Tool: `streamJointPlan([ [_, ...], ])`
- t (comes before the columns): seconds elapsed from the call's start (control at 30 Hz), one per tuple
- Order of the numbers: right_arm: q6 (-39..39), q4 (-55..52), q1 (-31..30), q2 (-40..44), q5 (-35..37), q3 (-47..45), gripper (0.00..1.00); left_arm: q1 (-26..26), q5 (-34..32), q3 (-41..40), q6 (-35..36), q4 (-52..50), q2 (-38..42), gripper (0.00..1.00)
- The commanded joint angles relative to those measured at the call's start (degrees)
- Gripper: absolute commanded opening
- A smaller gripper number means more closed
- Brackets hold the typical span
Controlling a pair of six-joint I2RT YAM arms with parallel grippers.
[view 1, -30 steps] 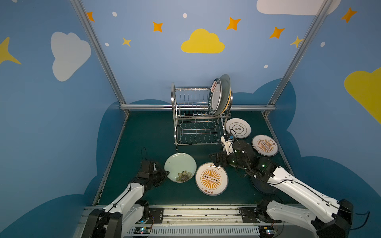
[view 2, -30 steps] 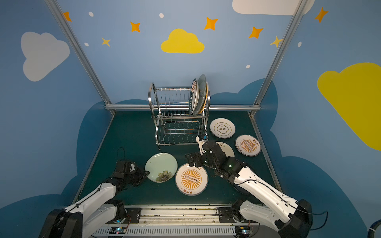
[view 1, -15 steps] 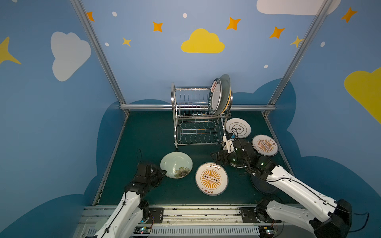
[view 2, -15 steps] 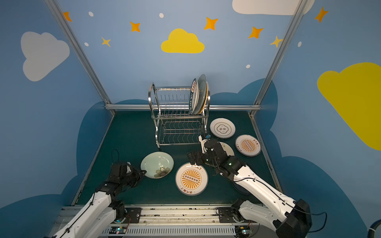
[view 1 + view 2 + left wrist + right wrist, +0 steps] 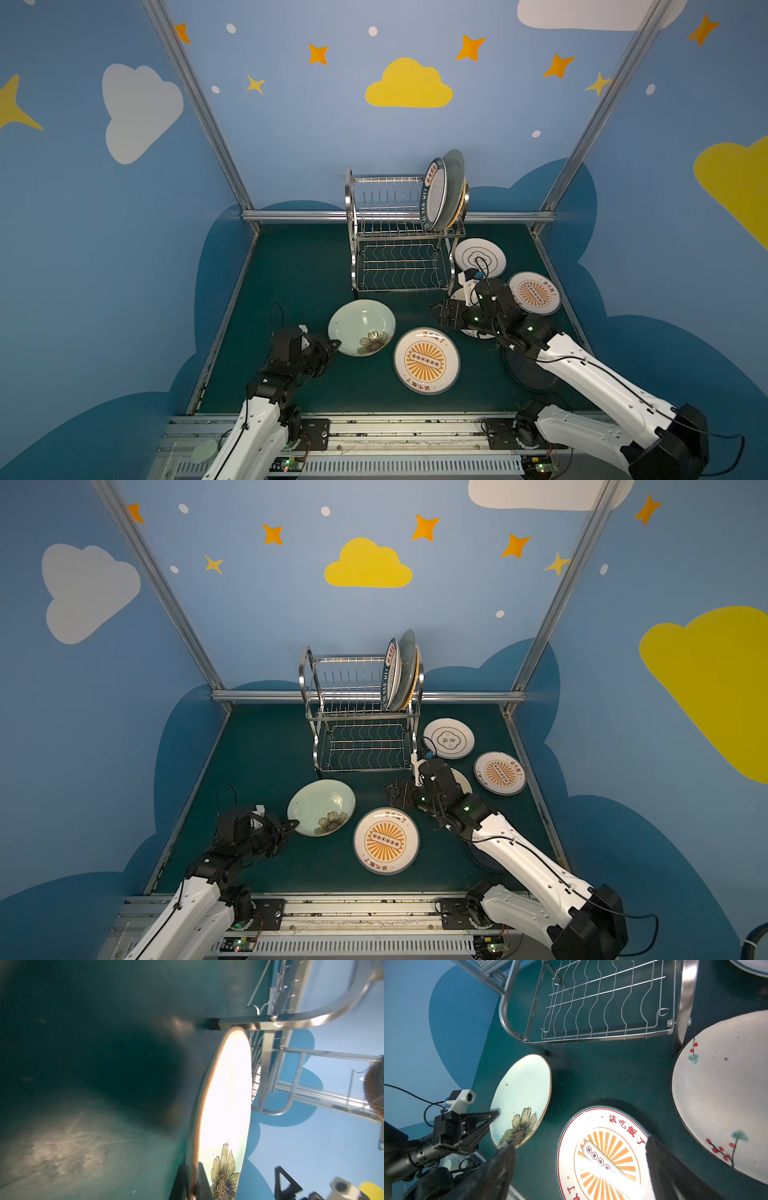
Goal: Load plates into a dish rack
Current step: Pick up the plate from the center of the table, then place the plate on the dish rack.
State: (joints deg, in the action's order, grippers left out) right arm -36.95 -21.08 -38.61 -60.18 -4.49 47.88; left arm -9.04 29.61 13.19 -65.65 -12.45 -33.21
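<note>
The dish rack holds three plates upright at the right end of its upper tier. Five more lie flat on the worktop. A sixth, the flower plate, is tilted, with the left claw clamped on its rim. The right claw stands apart and empty.

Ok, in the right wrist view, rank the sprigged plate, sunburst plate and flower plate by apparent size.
1. Sprigged plate, cropped by the frame.
2. Sunburst plate, also cropped.
3. Flower plate, farthest from the camera, so true sizes may match.
</note>
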Motion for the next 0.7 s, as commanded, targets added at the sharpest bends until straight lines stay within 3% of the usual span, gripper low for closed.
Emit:
streamJointPlan([
  [0.0,-2.87,2.59,0.81,0.0,-2.96,-1.36,0.95,-1.25,4.97,4.5,-2.81,11.97,0.72,0.04],
  [0.47,-14.34,9.92,0.6,-5.21,-17.1,-0.75,0.9,-16.93,-5.17,13.31,-3.37,21.6,-9.97,0.04],
  [0.57,-16.2,9.3,0.55,-6.44,-17.25,-0.28,0.83,-19.15,-6.38,14.35,-3.21,23.76,-12.45,0.04],
  [0.67,-17.69,8.09,0.29,-7.12,-17.85,0.43,0.69,-20.6,-7.6,15.27,-2.92,24.43,-14.05,0.04],
])
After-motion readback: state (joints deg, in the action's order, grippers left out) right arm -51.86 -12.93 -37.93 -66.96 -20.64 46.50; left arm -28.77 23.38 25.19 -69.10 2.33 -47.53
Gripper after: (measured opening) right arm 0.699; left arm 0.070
